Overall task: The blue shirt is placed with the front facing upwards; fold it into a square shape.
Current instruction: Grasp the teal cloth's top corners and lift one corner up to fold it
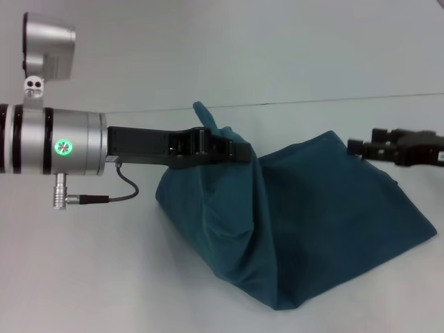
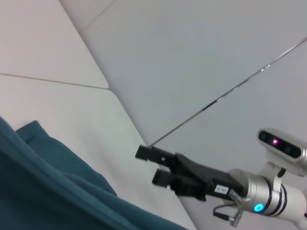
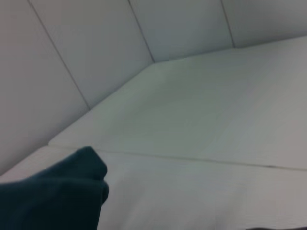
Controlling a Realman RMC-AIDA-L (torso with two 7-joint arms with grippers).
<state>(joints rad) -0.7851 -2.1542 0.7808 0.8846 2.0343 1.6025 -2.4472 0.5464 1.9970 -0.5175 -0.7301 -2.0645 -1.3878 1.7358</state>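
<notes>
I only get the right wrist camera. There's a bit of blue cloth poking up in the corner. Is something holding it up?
Observer: Yes. The left gripper is pinching the dark teal-blue cotton shirt and holds part of it up like a tent. The rest lies on the white table.
Operator: Where's my right gripper?
Observer: The right gripper hovers by the shirt's far right edge.
Operator: Is it holding anything?
Observer: No. The left wrist view shows it open and empty, apart from the cloth.
</notes>
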